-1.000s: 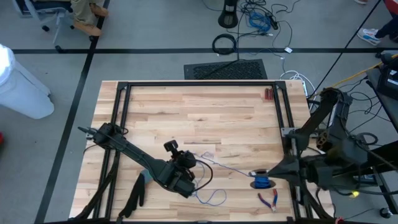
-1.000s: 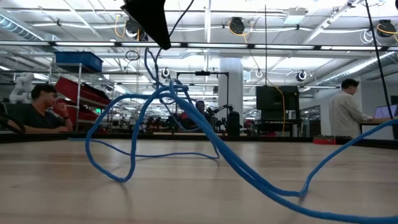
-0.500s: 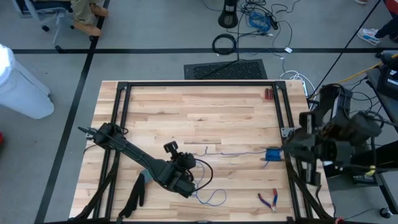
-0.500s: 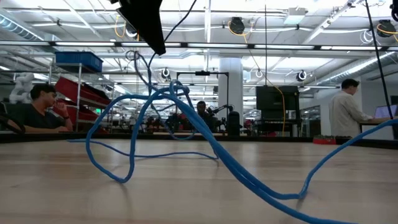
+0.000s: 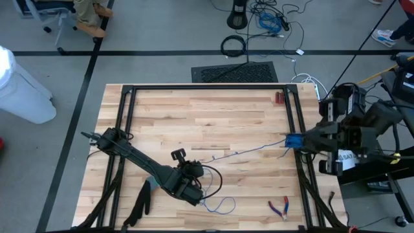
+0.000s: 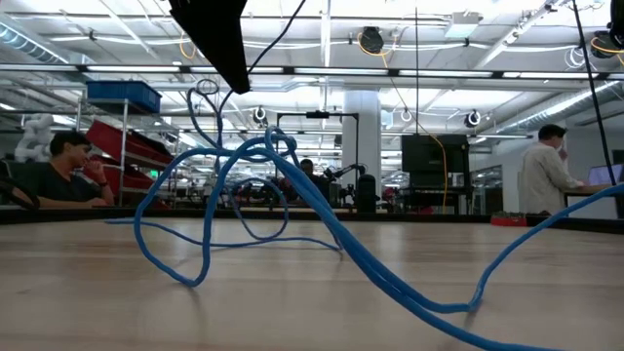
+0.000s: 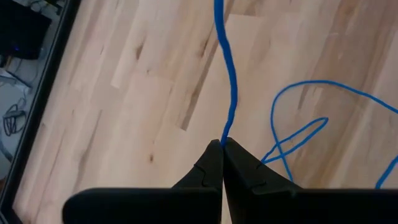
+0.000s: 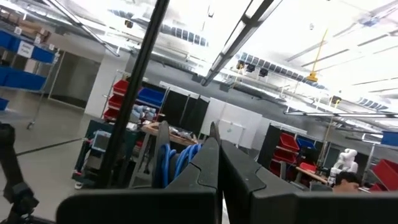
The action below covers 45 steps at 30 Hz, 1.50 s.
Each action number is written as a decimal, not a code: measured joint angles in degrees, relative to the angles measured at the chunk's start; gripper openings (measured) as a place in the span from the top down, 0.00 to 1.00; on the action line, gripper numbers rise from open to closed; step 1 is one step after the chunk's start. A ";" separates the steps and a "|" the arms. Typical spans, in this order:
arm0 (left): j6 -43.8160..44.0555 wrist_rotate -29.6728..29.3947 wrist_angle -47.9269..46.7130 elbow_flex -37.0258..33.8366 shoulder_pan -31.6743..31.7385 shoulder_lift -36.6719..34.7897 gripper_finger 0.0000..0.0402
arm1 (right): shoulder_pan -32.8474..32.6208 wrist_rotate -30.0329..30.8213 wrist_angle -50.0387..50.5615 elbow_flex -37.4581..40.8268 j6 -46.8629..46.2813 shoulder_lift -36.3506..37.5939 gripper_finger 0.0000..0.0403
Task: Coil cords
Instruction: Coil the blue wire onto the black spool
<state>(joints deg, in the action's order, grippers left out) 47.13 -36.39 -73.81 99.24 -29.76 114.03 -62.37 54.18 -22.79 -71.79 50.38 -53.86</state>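
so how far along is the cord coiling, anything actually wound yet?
Done: some of the thin blue cord is wound on a spool; the rest lies in loose loops on the wooden table.
In hand: the left gripper is shut on the cord near the table's front, and the right gripper is shut on its blue spool at the right edge, with the cord stretched between them.
Left: the rest of the winding. The red-handled pliers lie untouched.

the cord (image 5: 242, 153) vanishes under the left arm (image 5: 149, 167), and its far end is hidden.
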 joint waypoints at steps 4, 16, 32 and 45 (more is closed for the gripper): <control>-0.02 0.31 -0.01 0.00 0.00 -0.01 0.99 | 0.00 0.03 -2.76 0.00 2.43 0.08 1.00; -2.38 0.34 4.63 -0.02 -0.68 -0.43 0.95 | 0.00 0.24 2.59 0.00 -2.26 -0.52 1.00; -2.92 -5.93 9.28 -0.02 -5.60 -6.15 0.69 | 0.00 2.95 11.62 0.04 -11.97 -6.49 1.00; -36.10 -19.39 47.84 0.03 -8.77 -8.02 0.69 | 0.00 2.90 13.44 0.07 -16.06 -12.53 1.00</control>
<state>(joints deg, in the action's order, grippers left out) 11.03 -55.78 -25.97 99.27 -38.53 106.01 -62.37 57.08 -9.35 -71.72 34.32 -66.39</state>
